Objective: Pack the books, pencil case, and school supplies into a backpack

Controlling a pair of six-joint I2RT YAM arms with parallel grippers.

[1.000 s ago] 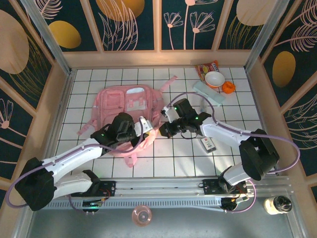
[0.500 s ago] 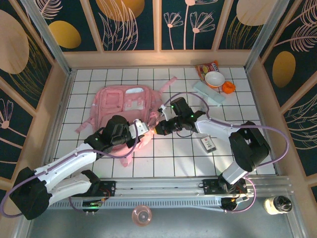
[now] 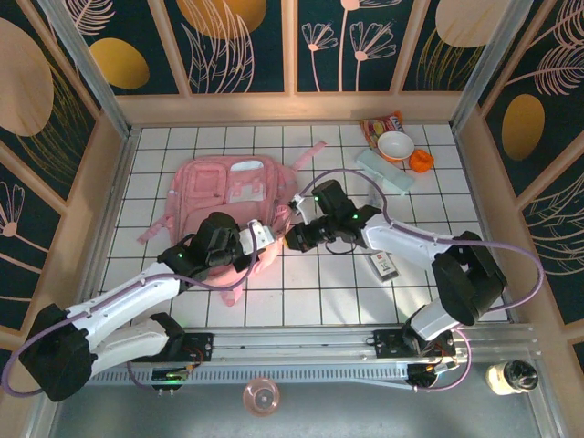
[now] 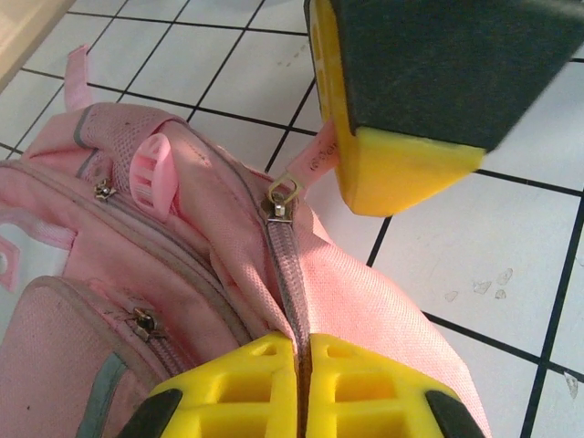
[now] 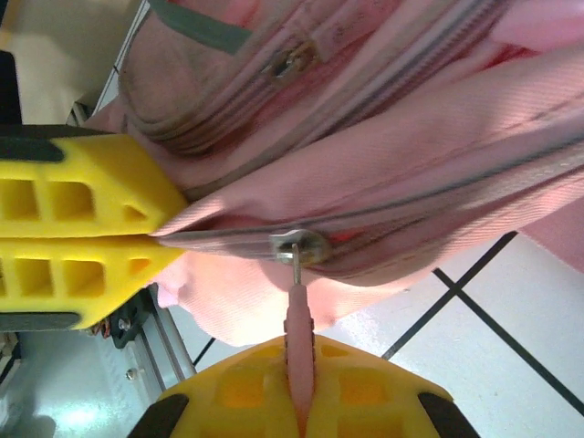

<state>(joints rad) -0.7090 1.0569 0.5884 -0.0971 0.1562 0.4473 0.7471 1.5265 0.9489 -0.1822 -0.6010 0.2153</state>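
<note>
Pinching the pink zip tab (image 5: 297,315), the right gripper (image 5: 299,365) is clamped tight. The left gripper (image 4: 301,351), closed too, grips the backpack's (image 3: 233,196) zip seam at its 4 o'clock corner. From there, the pencil case (image 3: 383,172) and bowl (image 3: 395,146) sit at 2 o'clock and a pale labelled item (image 3: 383,265) at 4. Bare tiles (image 3: 310,292) lie at 6.

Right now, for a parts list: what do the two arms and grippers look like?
The left arm and right arm: white shells, black joints, looping lilac cables. Left gripper and right gripper: blocky yellow fingers with cut-out cells.
</note>
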